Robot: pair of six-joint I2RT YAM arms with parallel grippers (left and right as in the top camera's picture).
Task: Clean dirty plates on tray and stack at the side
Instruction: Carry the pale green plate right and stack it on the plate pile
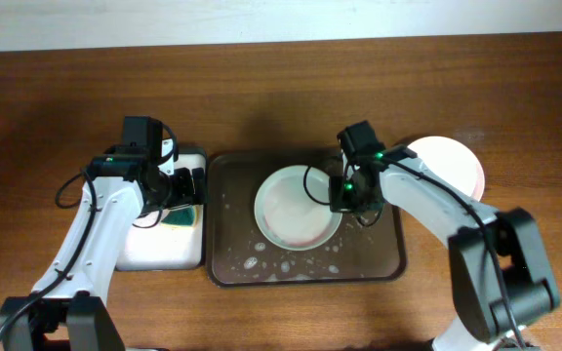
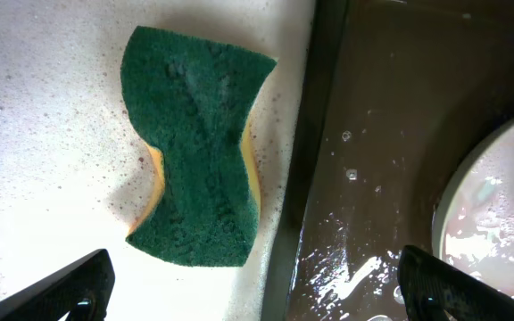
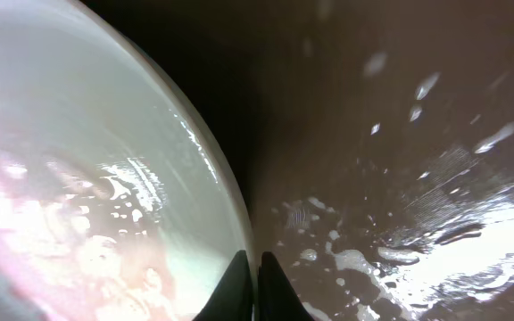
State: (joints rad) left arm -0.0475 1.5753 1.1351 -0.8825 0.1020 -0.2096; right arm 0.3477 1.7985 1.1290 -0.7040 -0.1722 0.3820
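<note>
I hold the right gripper (image 3: 255,285) pinched on the right rim of the soapy plate (image 1: 296,210) at the middle of the tray (image 1: 224,268). This looks like the lifting step: raise it level and carry it onto the second plate (image 1: 452,161) near the table's right edge. The left gripper (image 2: 257,294) hangs spread above the sponge (image 2: 199,152)

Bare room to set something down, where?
On the tray: soapy strip between the plate and the near rim; another strip along the left rim. On the table: bare wood beyond the tray. Crowded: tray's right side, where the right gripper pinches the plate.
</note>
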